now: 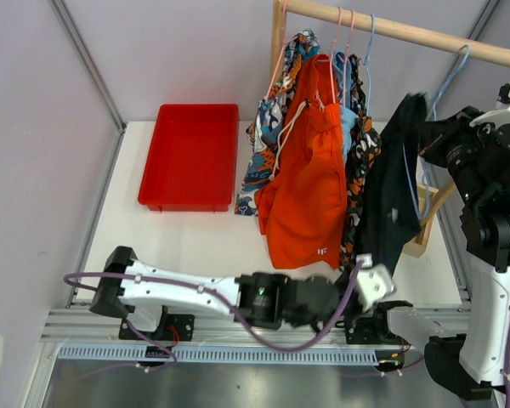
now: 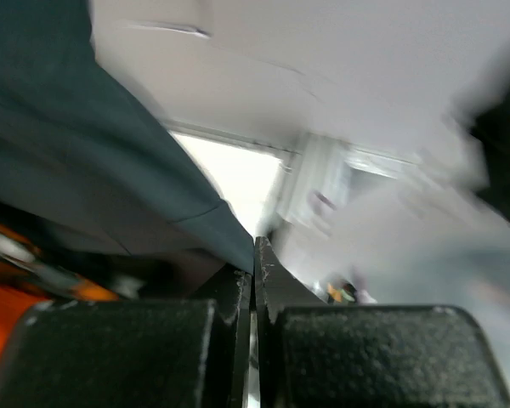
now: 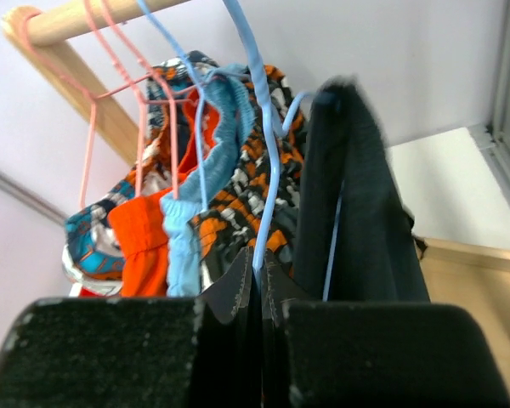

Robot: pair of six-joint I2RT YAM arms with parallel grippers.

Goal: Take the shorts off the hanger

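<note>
Black shorts [image 1: 395,183] hang on a blue hanger [image 1: 449,83] at the right end of the wooden rail [image 1: 408,32]. My right gripper [image 1: 427,144] is shut on that hanger's wire [image 3: 268,187], beside the black shorts [image 3: 357,195]. My left gripper [image 1: 364,263] is shut at the bottom hem of the black shorts [image 2: 85,170], with a corner of the dark fabric running into its tips [image 2: 255,246]. Bright orange shorts [image 1: 306,170], light blue shorts [image 3: 187,229], orange-black-white blotched shorts [image 3: 238,204] and teal wave-print shorts [image 1: 268,127] hang further left on pink and blue hangers.
A red tray [image 1: 189,155] lies at the back left of the white table. The rack's wooden foot [image 1: 427,225] stands on the table right of the black shorts. Grey walls close off the back and left.
</note>
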